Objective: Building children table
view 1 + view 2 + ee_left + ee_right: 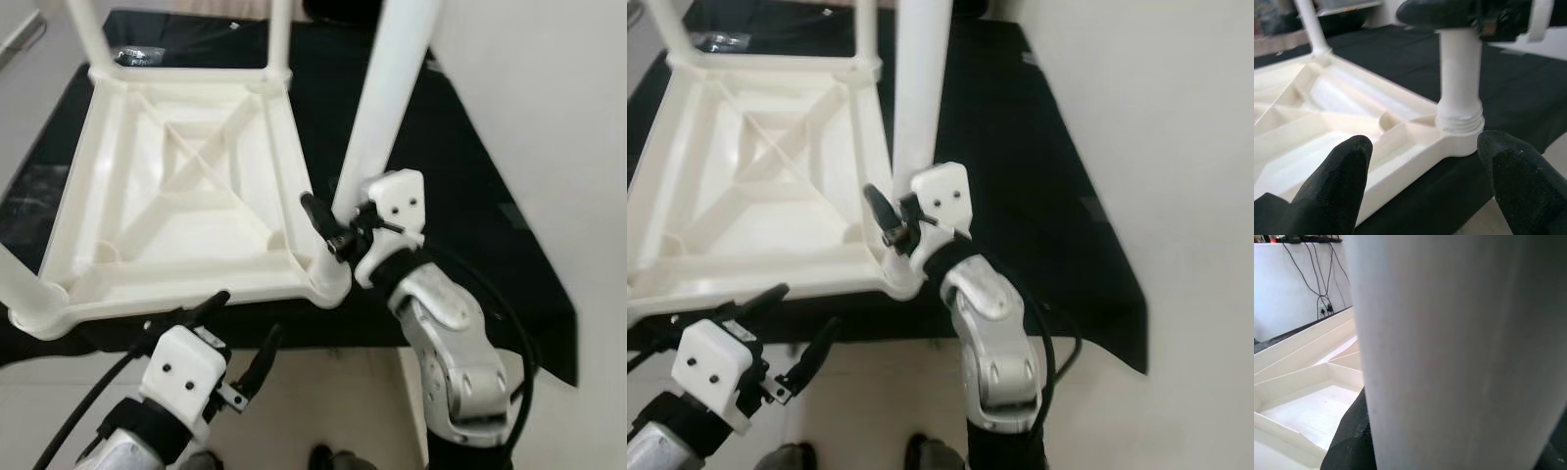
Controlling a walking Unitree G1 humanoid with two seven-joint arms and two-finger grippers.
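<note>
A white plastic children's table [176,176] lies upside down on a black mat [451,157], legs pointing up. My right gripper [338,223] is shut on the near-right leg [387,98] just above its threaded socket [1459,122] in the corner. One black finger [1352,435] presses the leg's side. My left gripper [247,315] hovers open just outside the table's front rim [196,289], touching nothing. Its two fingers [1347,166] point towards that same corner.
Other legs stand at the far left [88,29], far right [279,34] and near left [20,284] corners. A clear plastic bag [137,56] lies on the mat behind the table. Pale floor [558,117] borders the mat at the front and left, a pale wall on its right. My feet [328,457] are at its front edge.
</note>
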